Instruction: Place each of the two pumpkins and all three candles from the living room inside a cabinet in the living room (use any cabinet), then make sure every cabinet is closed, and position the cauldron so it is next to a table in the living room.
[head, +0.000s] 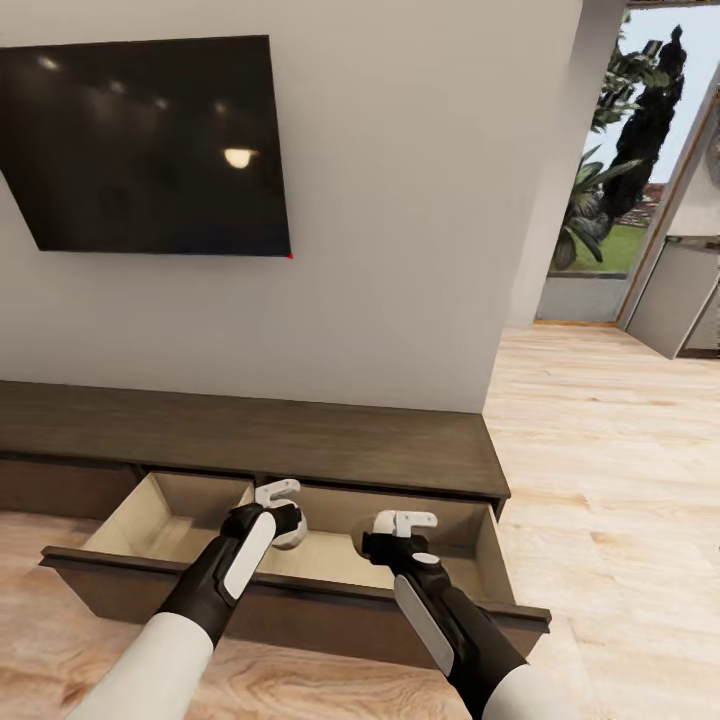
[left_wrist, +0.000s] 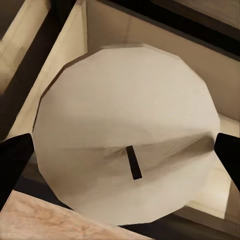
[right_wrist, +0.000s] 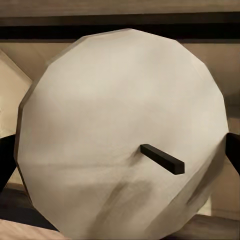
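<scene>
The left gripper (head: 281, 510) is pinching a candle (left_wrist: 125, 130); in the left wrist view its two dark fingers (left_wrist: 15, 160) press on both sides of the pale round candle, and a short dark wick sticks out of the candle's flat top. The right gripper (head: 403, 528) is pinching another candle (right_wrist: 122, 135) the same way, with dark finger tips (right_wrist: 232, 150) at both edges of its round top and a dark wick pointing out. Both grippers hang over the open drawer (head: 300, 590) of the cabinet (head: 250, 435), with the candles above the drawer's pale beige inside. The left gripper is near the middle of the drawer and the right gripper is closer to the drawer's right end. The cabinet is long, low and dark brown, and it stands against a white wall (head: 400, 200). A big black TV (head: 150, 145) hangs on the wall above the cabinet. A light wooden floor (head: 610, 450) lies around the cabinet.
</scene>
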